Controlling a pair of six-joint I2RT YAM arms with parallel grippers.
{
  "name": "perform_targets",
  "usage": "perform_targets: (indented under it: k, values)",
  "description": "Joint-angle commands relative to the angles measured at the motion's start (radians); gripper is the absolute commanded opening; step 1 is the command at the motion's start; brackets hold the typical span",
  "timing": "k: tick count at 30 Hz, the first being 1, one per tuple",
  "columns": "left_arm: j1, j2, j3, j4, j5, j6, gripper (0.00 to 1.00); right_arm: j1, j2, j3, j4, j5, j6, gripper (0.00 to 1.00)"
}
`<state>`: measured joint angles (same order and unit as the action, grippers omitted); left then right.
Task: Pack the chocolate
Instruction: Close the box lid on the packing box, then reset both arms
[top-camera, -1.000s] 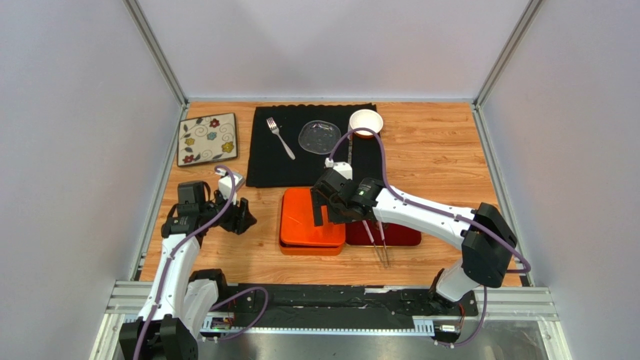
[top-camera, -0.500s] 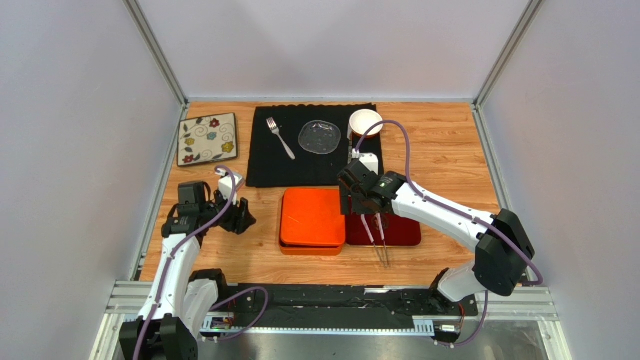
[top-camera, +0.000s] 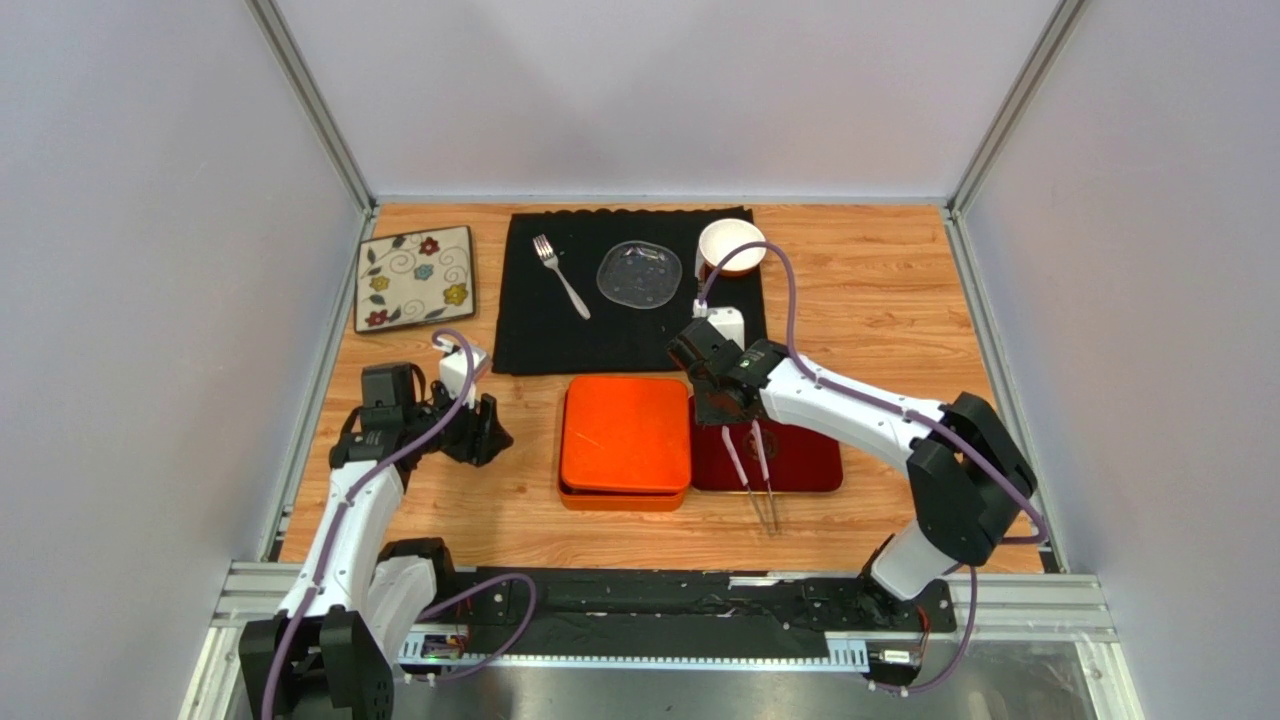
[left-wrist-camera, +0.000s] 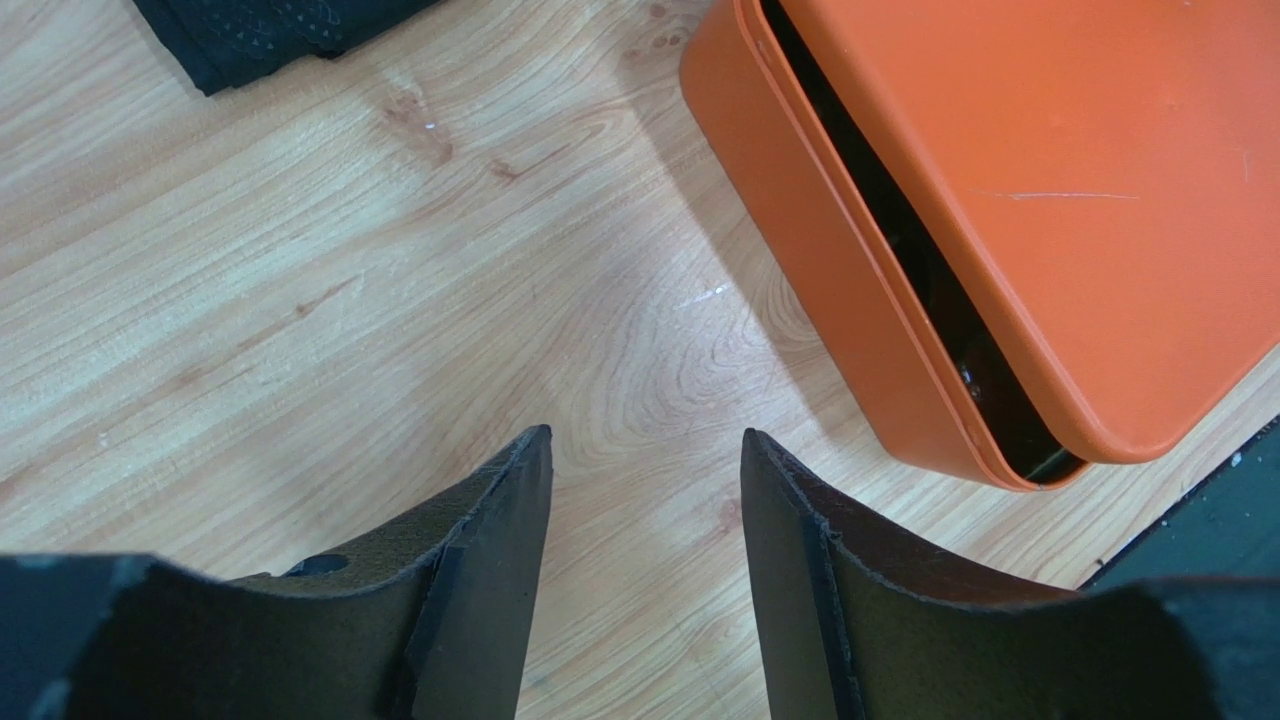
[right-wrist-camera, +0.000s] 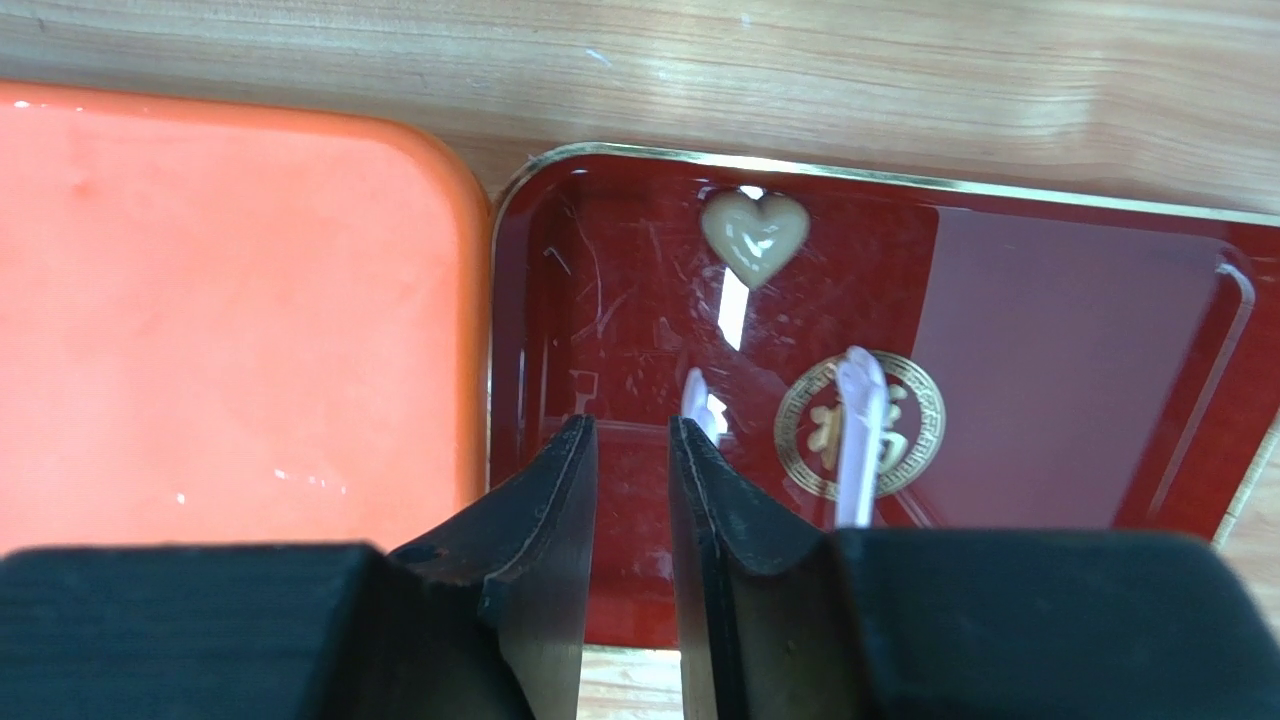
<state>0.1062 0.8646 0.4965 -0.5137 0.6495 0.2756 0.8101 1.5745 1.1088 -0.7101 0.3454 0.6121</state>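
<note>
Lid's on the orange box, no dark chocolate in sight

Middle of the bench (top-camera: 887, 285): orange box (top-camera: 625, 435) is lidded, so I'd guess the chocolate's inside and packing's nearly done. The red tray (top-camera: 804, 462) right of it holds tongs (top-camera: 759, 480) and a pale heart (right-wrist-camera: 754, 236), maybe a leftover. Right end effector (right-wrist-camera: 631, 432) is above the tray's left edge, jaws a slit apart, empty. Left end effector (left-wrist-camera: 643, 446) is open over bare wood.

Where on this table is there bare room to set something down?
Bare wood lies right of the black mat and red tray. A smaller patch lies between the left gripper and orange box. The centre is crowded.
</note>
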Motion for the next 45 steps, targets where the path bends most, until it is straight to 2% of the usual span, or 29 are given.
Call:
perform_targets:
  k: [1, 8, 18, 32, 36, 38, 39, 40, 41, 44, 45]
  values:
    - [0.004, 0.001, -0.012, 0.06, 0.021, -0.015, 0.58, -0.002, 0.039, 0.0, 0.084, -0.026, 0.005, 0.27]
    - [0.004, 0.007, -0.012, 0.064, 0.027, -0.012, 0.57, -0.002, 0.056, -0.032, 0.153, -0.069, 0.026, 0.27]
    - [0.003, 0.033, -0.038, 0.112, 0.038, -0.044, 0.56, -0.008, -0.042, -0.139, 0.3, -0.144, 0.094, 0.27]
    - [0.001, 0.042, -0.047, 0.136, 0.039, -0.056, 0.54, 0.017, -0.102, -0.141, 0.299, -0.154, 0.107, 0.27]
    - [0.001, 0.037, -0.035, 0.124, 0.03, -0.059, 0.54, 0.018, -0.155, -0.119, 0.204, -0.085, 0.091, 0.28]
    - [0.001, 0.037, -0.009, 0.097, 0.018, -0.067, 0.56, 0.018, -0.189, -0.119, 0.17, -0.059, 0.081, 0.37]
    - [0.001, 0.036, 0.002, 0.087, 0.013, -0.07, 0.58, 0.018, -0.233, -0.116, 0.134, -0.037, 0.071, 0.6]
    - [0.001, 0.031, 0.022, 0.064, -0.002, -0.073, 0.66, 0.02, -0.254, -0.115, 0.117, -0.028, 0.068, 0.99]
    - [0.001, 0.028, 0.031, 0.057, -0.011, -0.079, 0.71, 0.02, -0.28, -0.115, 0.101, -0.026, 0.058, 1.0]
    - [0.003, -0.002, 0.053, 0.032, -0.033, -0.087, 0.94, 0.027, -0.373, -0.127, 0.078, -0.029, 0.038, 1.0]
    - [0.001, -0.018, 0.06, 0.027, -0.036, -0.088, 0.94, 0.031, -0.393, -0.127, 0.08, -0.052, 0.028, 1.0]
